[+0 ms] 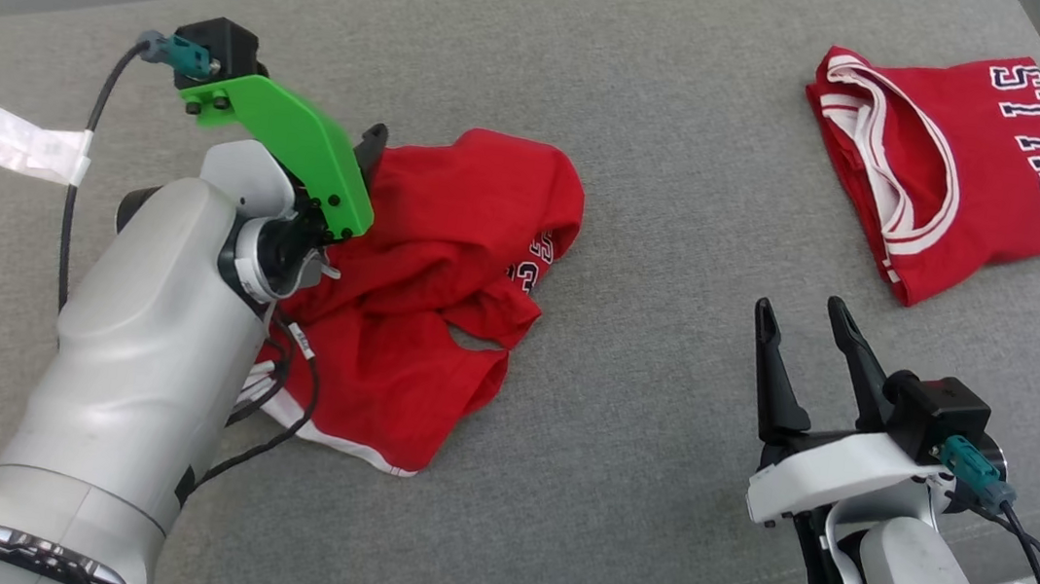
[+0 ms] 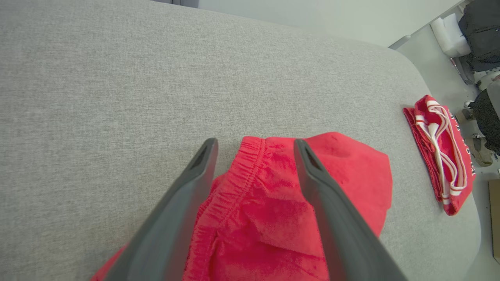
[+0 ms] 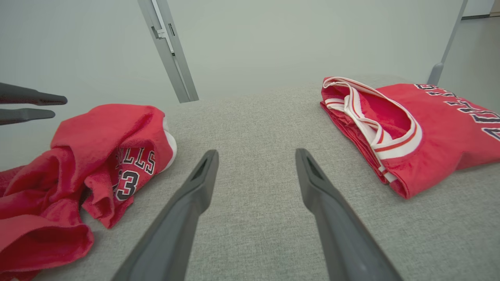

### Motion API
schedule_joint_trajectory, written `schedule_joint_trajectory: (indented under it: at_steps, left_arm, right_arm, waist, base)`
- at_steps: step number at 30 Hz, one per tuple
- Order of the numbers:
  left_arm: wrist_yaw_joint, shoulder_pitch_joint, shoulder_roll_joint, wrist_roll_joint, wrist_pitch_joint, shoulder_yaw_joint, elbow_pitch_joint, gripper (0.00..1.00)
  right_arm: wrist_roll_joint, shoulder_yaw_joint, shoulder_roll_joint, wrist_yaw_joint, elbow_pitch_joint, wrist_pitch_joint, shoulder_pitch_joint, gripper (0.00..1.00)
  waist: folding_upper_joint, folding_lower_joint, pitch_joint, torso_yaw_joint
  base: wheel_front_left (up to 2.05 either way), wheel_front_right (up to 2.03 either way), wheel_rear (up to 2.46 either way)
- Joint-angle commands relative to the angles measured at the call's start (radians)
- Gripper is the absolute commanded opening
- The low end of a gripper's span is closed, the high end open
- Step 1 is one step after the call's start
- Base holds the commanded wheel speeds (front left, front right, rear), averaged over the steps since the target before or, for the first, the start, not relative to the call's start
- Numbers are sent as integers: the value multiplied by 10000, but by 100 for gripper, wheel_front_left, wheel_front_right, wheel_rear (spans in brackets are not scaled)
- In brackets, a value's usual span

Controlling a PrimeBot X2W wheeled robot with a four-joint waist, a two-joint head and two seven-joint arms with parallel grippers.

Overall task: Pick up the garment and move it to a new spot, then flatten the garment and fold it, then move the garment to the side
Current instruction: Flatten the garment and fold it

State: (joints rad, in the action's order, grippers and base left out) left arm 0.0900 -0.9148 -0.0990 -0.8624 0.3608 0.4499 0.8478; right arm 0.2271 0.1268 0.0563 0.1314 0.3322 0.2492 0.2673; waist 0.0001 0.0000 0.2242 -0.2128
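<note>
Grey cushion (image 1: 649, 365) holds crumpled red shorts (image 1: 446, 254), beneath the spread left fingers (image 2: 197, 175).

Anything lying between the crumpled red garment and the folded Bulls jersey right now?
Only bare grey cushion between the crumpled garment and the folded jersey, as the head view shows; the open right gripper points toward that gap.

- Bare grey padded surface (image 1: 678, 281) lies open between the crumpled red shorts (image 1: 441, 293) and the folded red jersey (image 1: 964, 176), which sit well apart.
- The right gripper (image 1: 800, 312), jaws parted, stands over that open strip.
- The left gripper (image 2: 254, 146), jaws parted, and its arm block the shorts' left side.
- Beyond the shorts, on the far side, the surface runs bare.
</note>
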Motion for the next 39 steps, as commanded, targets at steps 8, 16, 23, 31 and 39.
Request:
schedule_joint_trajectory:
  at_steps: [8,16,23,31,39]
  left_arm:
    - [280,-621,-265,-186,1460,99,778,100]
    - [-210,-369,55,-702,2568,209,548,25]
    - [-1412,-475,234,-307,1,236,-549,0]
    - [-2179,-1350,354,347,-2965,882,-1996,0]
    - [-2212,-724,-350,-1169,-3012,3006,-4566,0]
  right_arm:
    - [81,-40,-36,-13,187,157,191,100]
    - [-39,-89,-42,-13,224,180,264,100]
    - [-92,-30,-46,-13,224,164,224,100]
    - [-131,-44,18,-13,364,160,20,100]
    - [-163,-359,113,-13,228,160,-276,100]
  waist:
    - [-1,0,603,-807]
    - [-1,0,475,-611]
    - [-1,0,278,-475]
    - [-1,0,-192,-355]
    - [-1,0,-434,134]
  base:
    - [0,0,0]
    - [0,0,0]
    - [0,0,0]
    - [0,0,0]
    - [0,0,0]
